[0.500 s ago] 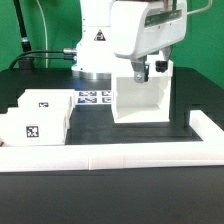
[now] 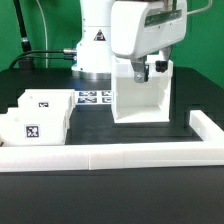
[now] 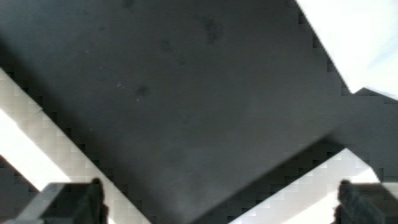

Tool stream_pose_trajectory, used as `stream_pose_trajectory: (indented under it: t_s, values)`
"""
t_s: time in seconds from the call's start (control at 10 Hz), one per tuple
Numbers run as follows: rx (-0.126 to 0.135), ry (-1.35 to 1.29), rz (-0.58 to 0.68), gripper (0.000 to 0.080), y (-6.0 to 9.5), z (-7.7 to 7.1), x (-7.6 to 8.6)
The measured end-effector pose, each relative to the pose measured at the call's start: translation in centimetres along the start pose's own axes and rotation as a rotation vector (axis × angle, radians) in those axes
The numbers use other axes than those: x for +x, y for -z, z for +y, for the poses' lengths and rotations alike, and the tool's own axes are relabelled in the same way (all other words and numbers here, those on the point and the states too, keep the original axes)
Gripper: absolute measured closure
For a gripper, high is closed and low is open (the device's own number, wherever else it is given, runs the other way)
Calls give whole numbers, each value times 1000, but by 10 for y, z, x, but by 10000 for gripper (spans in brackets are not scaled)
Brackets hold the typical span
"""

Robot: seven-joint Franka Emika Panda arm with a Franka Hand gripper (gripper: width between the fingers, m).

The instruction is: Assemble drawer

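The drawer's large white housing (image 2: 140, 98) stands upright on the black table at the exterior view's centre right, its open side facing forward. Two shallow white trays with square tags (image 2: 48, 108) (image 2: 30, 130) lie at the exterior view's left, one against the other. My gripper (image 2: 150, 70) hangs at the housing's top edge. In the wrist view the gripper (image 3: 217, 205) is open, its two dark fingers (image 3: 71, 203) far apart. Only dark surface and white part edges (image 3: 36, 150) show between them, and nothing is gripped. I cannot tell whether a finger touches the housing.
The marker board (image 2: 92, 98) lies flat between the trays and the housing. A long low white border rail (image 2: 110, 158) runs along the front and turns back at the exterior view's right (image 2: 208, 128). The robot base stands behind, with black cables at the back left.
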State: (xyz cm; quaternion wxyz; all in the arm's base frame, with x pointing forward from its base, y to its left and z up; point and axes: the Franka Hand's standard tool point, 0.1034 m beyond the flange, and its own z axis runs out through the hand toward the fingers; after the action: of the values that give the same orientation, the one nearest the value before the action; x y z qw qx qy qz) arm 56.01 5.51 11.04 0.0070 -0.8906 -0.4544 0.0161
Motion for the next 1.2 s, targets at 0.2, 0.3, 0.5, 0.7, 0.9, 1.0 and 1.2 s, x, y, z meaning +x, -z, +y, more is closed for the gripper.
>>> stream_pose_trajectory:
  t_s: [0.2,0.3,0.5,0.7,0.9,1.0,1.2]
  values:
    - [0,0,0,150,0,0,0]
    - [-3,-14,5,150,1,0,0]
    - [-37,-221,26,150,17,-31,-23]
    - [-41,-337,22,150,28,-51,-29]
    - [-42,-328,24,150,28,-53,-26]
    - [-42,-328,24,150,28,-53,-26]
    - [-42,-328,23,150,28,-53,-26]
